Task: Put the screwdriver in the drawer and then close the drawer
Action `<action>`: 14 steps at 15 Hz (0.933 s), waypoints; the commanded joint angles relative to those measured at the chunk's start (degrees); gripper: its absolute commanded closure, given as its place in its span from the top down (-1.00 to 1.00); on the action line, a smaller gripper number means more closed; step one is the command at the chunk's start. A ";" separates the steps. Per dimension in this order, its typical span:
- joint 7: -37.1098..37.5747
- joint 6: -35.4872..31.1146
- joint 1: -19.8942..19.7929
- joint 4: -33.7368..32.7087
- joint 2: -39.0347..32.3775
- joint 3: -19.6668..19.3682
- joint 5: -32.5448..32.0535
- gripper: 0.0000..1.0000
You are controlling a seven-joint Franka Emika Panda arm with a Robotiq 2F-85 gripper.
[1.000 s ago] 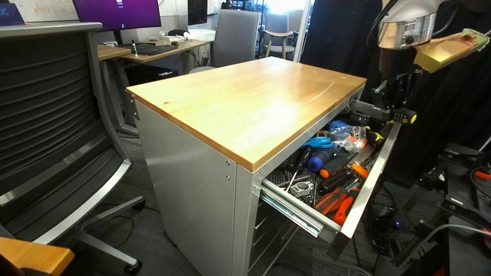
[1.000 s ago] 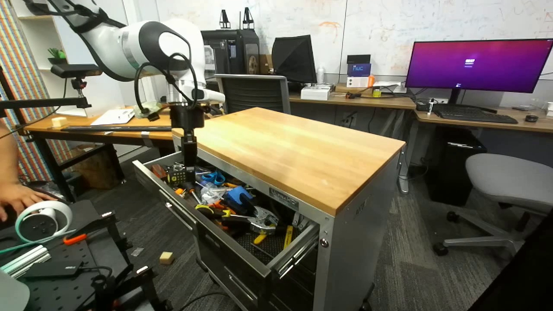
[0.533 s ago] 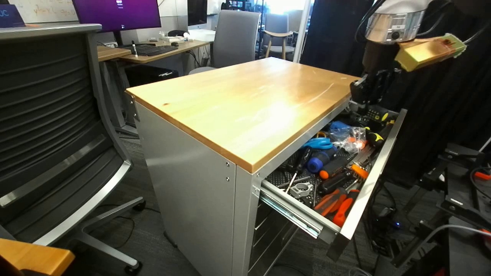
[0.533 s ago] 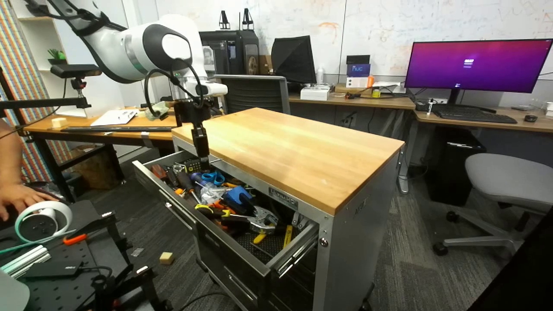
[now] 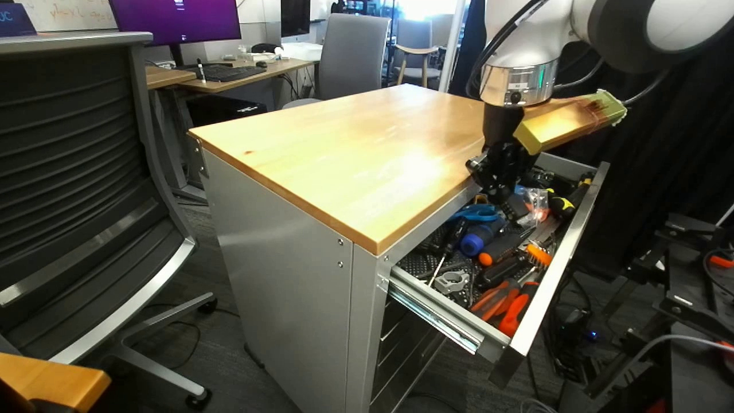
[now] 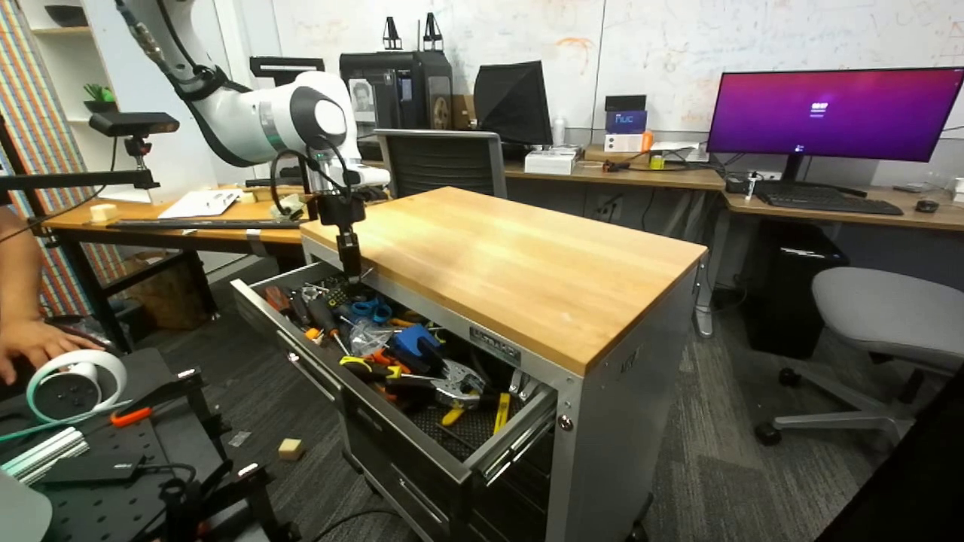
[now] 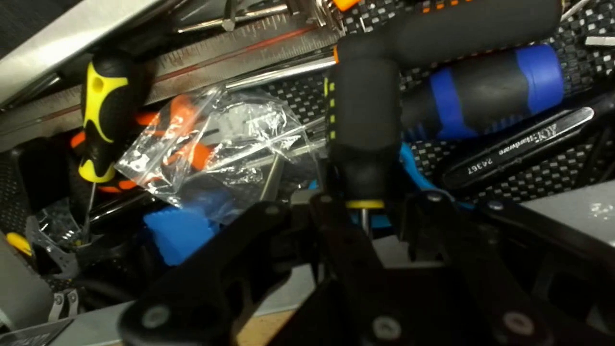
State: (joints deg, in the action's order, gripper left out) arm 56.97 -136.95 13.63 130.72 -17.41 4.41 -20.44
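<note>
The drawer [image 5: 553,275] is the top one of the wood-topped grey cabinet. It stands pulled open and full of tools in both exterior views, its front also showing here [image 6: 376,418]. My gripper [image 7: 365,197] is shut on the screwdriver [image 7: 365,110], whose stubby black handle with yellow marks and thin shaft show in the wrist view. In both exterior views the gripper [image 5: 502,192] hangs low over the open drawer near the tabletop's edge. The handle points away from the cabinet, the shaft toward it. I cannot tell whether the screwdriver touches the tools below.
The wooden tabletop [image 5: 367,155] lies right beside the gripper. In the drawer lie a blue-banded handle [image 7: 495,91], a plastic bag [image 7: 240,129], another yellow-black screwdriver [image 7: 108,110], light-blue scissors [image 6: 369,309] and a metal ruler. A person's hand [image 6: 45,346] rests at the side.
My gripper has carried the screwdriver from over the drawer's front edge inward, to a spot over the tools by the tabletop's edge. The drawer has not moved.
</note>
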 commanded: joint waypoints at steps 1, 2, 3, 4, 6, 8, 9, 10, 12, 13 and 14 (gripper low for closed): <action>-1.42 4.79 0.56 -5.38 -1.86 -0.69 1.96 0.12; -2.95 7.31 0.12 -5.86 -1.49 -0.42 3.10 0.28; -4.59 10.20 -0.26 -6.47 -0.99 -0.28 4.14 0.41; -5.26 11.80 -0.41 -7.08 -0.91 -0.45 4.43 0.58; -6.50 16.60 -0.51 -8.66 -0.71 -0.83 4.44 0.91; -9.18 21.12 -1.74 -9.22 0.58 -1.22 5.85 1.00; -10.72 23.48 -2.44 -9.47 0.94 -1.44 6.65 1.00; -12.00 25.86 -3.09 -9.72 0.70 -1.70 7.45 1.00; -17.10 31.32 -4.63 -9.93 -0.32 -1.98 9.40 1.00; -19.16 33.49 -5.12 -9.55 -0.47 -2.22 9.61 1.00; -21.85 35.52 -5.77 -9.00 -0.36 -2.42 9.95 1.00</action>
State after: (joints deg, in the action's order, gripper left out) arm 41.90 -107.52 9.33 121.88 -17.59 2.32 -12.51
